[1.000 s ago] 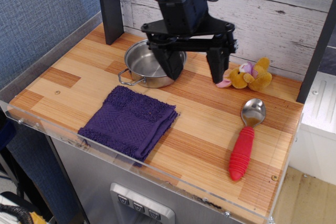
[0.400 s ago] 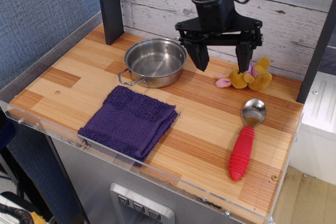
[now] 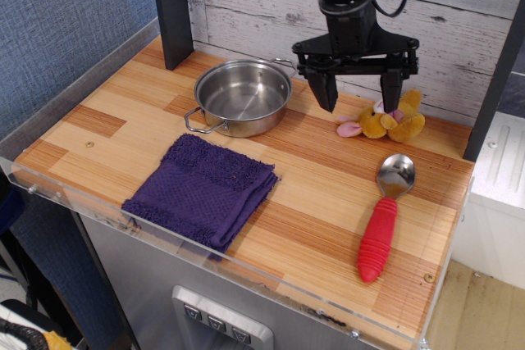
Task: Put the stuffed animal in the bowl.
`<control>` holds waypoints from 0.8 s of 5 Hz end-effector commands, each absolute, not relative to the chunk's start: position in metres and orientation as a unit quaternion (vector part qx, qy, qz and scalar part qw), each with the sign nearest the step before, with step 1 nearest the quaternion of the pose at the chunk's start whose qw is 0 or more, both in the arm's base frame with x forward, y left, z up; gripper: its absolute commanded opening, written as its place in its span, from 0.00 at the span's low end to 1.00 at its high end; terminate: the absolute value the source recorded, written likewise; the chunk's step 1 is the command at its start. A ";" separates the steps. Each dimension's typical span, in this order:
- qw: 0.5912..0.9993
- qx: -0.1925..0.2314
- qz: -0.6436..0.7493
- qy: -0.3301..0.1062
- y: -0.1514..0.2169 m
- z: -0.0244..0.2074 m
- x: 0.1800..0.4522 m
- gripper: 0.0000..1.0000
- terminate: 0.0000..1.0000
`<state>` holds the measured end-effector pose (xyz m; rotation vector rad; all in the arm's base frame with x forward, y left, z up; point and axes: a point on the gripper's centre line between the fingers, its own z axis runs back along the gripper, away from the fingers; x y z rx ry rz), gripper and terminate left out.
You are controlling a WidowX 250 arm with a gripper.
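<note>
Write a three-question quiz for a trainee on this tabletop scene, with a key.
1. True or false: the stuffed animal already lies in the bowl.
2. The pincer is: A) shut on the toy, B) open above the toy, C) open over the cloth.
3. Fill in: the spoon has a ____ handle.

Key:
1. False; it lies on the table, right of the bowl.
2. B; its fingers are spread and hold nothing.
3. Red; it lies right of the purple cloth.
</note>
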<state>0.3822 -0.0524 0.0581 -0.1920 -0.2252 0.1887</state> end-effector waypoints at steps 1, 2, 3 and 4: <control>0.985 -0.089 0.084 -0.123 -0.065 0.051 0.401 1.00 0.00; 0.986 -0.088 0.077 -0.120 -0.069 0.042 0.399 1.00 0.00; 0.986 -0.090 0.072 -0.119 -0.072 0.038 0.397 0.00 0.00; 0.987 -0.081 0.072 -0.122 -0.072 0.036 0.392 0.00 0.00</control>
